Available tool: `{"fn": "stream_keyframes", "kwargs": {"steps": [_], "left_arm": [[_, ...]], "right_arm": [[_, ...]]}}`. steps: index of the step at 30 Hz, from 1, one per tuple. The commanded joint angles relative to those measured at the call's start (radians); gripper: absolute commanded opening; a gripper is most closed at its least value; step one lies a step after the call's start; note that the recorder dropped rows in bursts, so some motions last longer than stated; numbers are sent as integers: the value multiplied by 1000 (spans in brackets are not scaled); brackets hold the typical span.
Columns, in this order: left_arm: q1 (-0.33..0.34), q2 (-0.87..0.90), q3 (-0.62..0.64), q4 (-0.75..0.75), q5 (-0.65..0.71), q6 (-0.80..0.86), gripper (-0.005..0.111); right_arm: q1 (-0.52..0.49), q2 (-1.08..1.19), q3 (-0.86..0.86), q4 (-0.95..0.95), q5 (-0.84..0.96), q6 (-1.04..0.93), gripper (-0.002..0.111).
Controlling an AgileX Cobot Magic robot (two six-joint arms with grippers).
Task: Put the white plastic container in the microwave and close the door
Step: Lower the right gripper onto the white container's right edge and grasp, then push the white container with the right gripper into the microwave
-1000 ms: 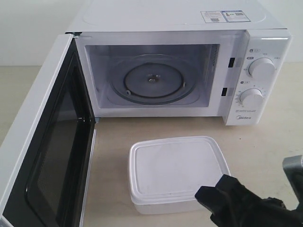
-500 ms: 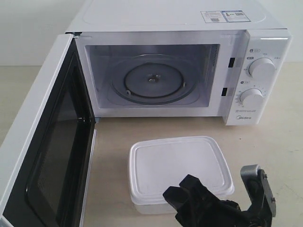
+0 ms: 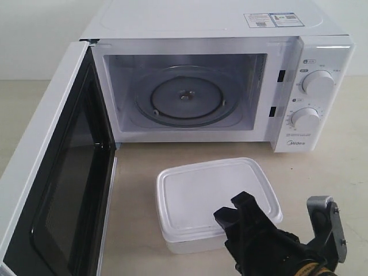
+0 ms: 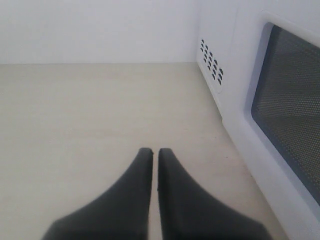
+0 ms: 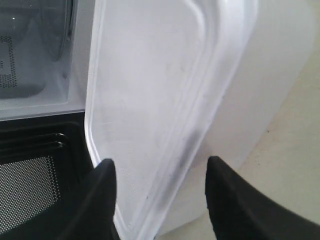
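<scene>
Lid point(image 3: 215, 190) upward, the white plastic container point(image 3: 184, 241) lies on the table point(image 3: 345, 172) just in front of the microwave point(image 3: 201, 23). Its long axis runs across the oven's front but a little askew, with the right end angled toward the cavity. The door point(image 3: 34, 172) stands wide open on the left, black inner face showing, and the cavity with its glass turntable point(image 3: 184, 98) faces the box directly. The right gripper point(image 3: 277, 210) sits at the box's near right corner, jaws about half open. Its wrist view shows the lid's rim and side wall between the two dark fingers point(image 5: 100, 200), though I can't make out contact. Only the left wrist view shows the left gripper point(image 4: 155, 155): jaws pressed together, holding nothing, over the table beside the door's mesh window point(image 4: 290, 110) and the microwave's side vents point(image 4: 211, 60).
</scene>
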Motion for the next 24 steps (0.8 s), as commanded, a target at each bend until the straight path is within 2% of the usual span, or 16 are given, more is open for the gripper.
{"fn": "stream_keyframes", "kwargs": {"steps": [1, 8, 24], "left_arm": [[3, -8, 4, -5, 1, -9, 4], [3, -8, 4, -5, 1, -9, 4], [3, -8, 4, -5, 1, -9, 4]], "right_arm": [[1, 26, -40, 24, 5, -31, 46], [1, 92, -68, 26, 27, 16, 2], [1, 23, -68, -11, -49, -14, 0]]}}
